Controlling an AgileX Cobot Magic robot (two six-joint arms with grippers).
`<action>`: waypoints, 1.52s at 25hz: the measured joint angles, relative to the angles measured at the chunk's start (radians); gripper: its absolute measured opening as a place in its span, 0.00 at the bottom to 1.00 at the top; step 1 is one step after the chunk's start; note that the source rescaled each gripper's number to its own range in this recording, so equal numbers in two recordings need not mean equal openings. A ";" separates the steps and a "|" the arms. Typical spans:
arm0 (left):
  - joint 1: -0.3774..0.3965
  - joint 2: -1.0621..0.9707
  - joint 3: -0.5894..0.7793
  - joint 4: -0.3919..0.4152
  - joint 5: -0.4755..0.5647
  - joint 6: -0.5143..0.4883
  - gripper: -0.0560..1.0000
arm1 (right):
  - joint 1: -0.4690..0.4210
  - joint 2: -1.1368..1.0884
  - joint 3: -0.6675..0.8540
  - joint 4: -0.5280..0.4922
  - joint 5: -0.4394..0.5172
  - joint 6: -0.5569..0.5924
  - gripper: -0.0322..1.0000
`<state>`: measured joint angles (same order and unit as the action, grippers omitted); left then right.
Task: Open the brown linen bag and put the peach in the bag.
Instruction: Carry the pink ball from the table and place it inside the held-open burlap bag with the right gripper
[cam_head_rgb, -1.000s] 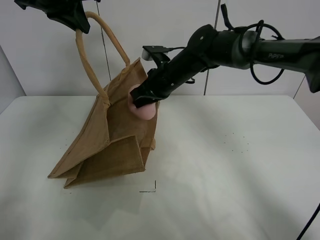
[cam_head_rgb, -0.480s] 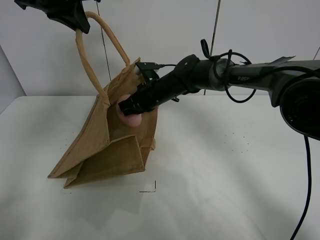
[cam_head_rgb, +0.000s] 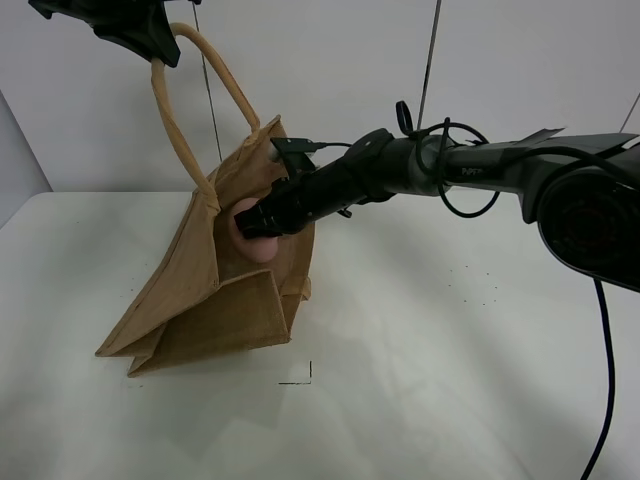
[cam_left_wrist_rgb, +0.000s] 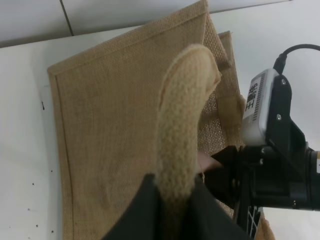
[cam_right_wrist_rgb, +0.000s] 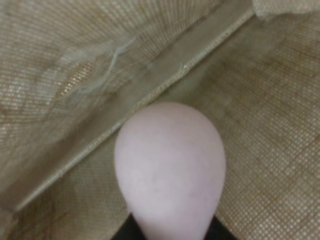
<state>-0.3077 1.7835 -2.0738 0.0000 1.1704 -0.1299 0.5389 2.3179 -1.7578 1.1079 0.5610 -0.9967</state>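
The brown linen bag (cam_head_rgb: 215, 285) hangs tilted with its base on the white table. My left gripper (cam_head_rgb: 150, 40) is shut on one loop handle (cam_left_wrist_rgb: 182, 120) and holds it up at the upper left. My right gripper (cam_head_rgb: 255, 225) reaches through the bag's mouth and is shut on the pink peach (cam_head_rgb: 252, 243). The right wrist view shows the peach (cam_right_wrist_rgb: 170, 167) inside the bag, with the woven inner wall (cam_right_wrist_rgb: 75, 65) all around it. In the left wrist view the bag's side panel (cam_left_wrist_rgb: 110, 135) hangs below and the right arm (cam_left_wrist_rgb: 280, 165) enters beside it.
The white table (cam_head_rgb: 470, 340) spreads wide to the right of the bag and in front of it. A small black corner mark (cam_head_rgb: 305, 378) lies just in front of the bag. A grey wall stands behind.
My right gripper has moved left and deeper into the bag's mouth with the peach in it. The left gripper and the handle have stayed put.
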 joint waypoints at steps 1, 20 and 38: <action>0.000 0.000 0.000 0.000 0.000 0.000 0.05 | 0.003 0.002 0.000 0.001 -0.007 -0.003 0.03; 0.000 0.000 0.000 0.000 0.000 0.005 0.05 | 0.060 0.011 0.000 0.024 -0.154 -0.028 0.68; 0.000 0.000 0.000 0.000 0.002 0.005 0.05 | -0.025 -0.183 -0.002 -0.648 0.245 0.554 1.00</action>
<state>-0.3077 1.7835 -2.0738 0.0000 1.1723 -0.1253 0.5143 2.1347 -1.7603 0.4601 0.8058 -0.4423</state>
